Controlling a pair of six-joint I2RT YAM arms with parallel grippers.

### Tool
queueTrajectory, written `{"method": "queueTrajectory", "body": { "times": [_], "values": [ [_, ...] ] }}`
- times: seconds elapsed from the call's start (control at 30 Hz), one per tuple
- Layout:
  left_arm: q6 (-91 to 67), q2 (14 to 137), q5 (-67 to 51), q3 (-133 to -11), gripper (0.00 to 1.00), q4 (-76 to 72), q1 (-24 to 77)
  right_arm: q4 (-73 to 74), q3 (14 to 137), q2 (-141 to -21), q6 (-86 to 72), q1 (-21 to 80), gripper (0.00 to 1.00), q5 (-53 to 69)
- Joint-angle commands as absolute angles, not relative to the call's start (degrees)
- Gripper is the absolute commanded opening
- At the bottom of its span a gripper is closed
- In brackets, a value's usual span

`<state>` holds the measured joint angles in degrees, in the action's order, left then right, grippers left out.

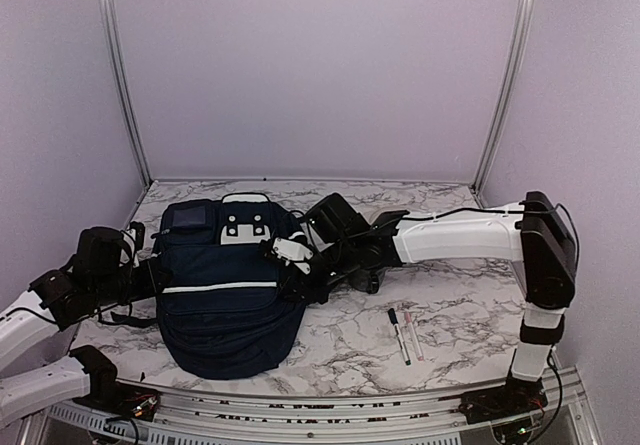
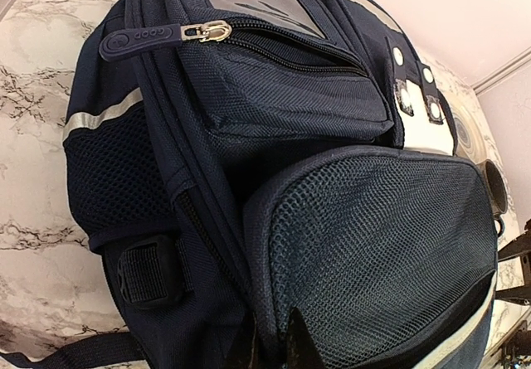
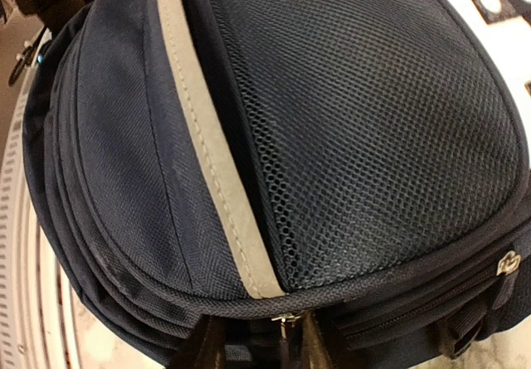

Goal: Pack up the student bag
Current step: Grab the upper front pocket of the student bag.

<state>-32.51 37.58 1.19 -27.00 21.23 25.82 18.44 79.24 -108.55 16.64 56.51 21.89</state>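
Note:
The student bag (image 1: 225, 305) is a navy backpack with a white stripe, lying flat on the marble table (image 1: 450, 305). My left gripper (image 1: 150, 273) is at its left side. In the left wrist view that gripper (image 2: 276, 346) is shut on the bag (image 2: 282, 95), pinching the seam beside the mesh pocket (image 2: 390, 253). My right gripper (image 1: 290, 275) is pressed against the bag's right side. In the right wrist view its fingers (image 3: 199, 346) stand apart at the edge of the bag (image 3: 124, 153). A small metal zipper pull (image 3: 286, 319) hangs between them, close to the right finger. The right gripper (image 3: 259, 344) is open.
Two pens (image 1: 404, 334) lie side by side on the table right of the bag, near the front edge. The right arm's white link (image 1: 460, 235) stretches across the table's right half. Purple walls with metal rails (image 1: 122, 75) close in the back and sides.

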Motion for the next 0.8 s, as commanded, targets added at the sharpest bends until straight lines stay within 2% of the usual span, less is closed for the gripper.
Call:
{"method": "queueTrajectory", "body": {
  "times": [0.0,0.07,0.23,0.37,0.57,0.77],
  "values": [
    [-32.4,36.2,4.3,-27.7,0.00,15.7,25.3,16.5,81.2,-110.4,15.6,56.6,0.18,15.9],
    [-32.8,35.3,4.2,-27.5,0.00,15.8,25.3,16.6,81.4,-110.3,15.5,56.6,0.11,14.9],
    [-33.2,34.2,3.0,-27.2,0.00,15.8,25.4,18.3,81.5,-109.4,16.5,56.6,0.00,12.1],
    [-33.9,34.4,-0.7,-27.2,0.00,15.8,25.3,20.6,83.3,-108.8,17.2,55.7,0.00,6.8],
    [-33.6,32.7,-0.1,-30.0,0.00,15.5,25.3,19.3,88.7,-108.9,17.5,50.2,0.00,3.8],
    [-33.3,30.0,-19.6,-26.8,0.00,4.6,26.1,15.6,93.1,-110.7,24.9,49.4,0.00,3.7]
  ]
}}
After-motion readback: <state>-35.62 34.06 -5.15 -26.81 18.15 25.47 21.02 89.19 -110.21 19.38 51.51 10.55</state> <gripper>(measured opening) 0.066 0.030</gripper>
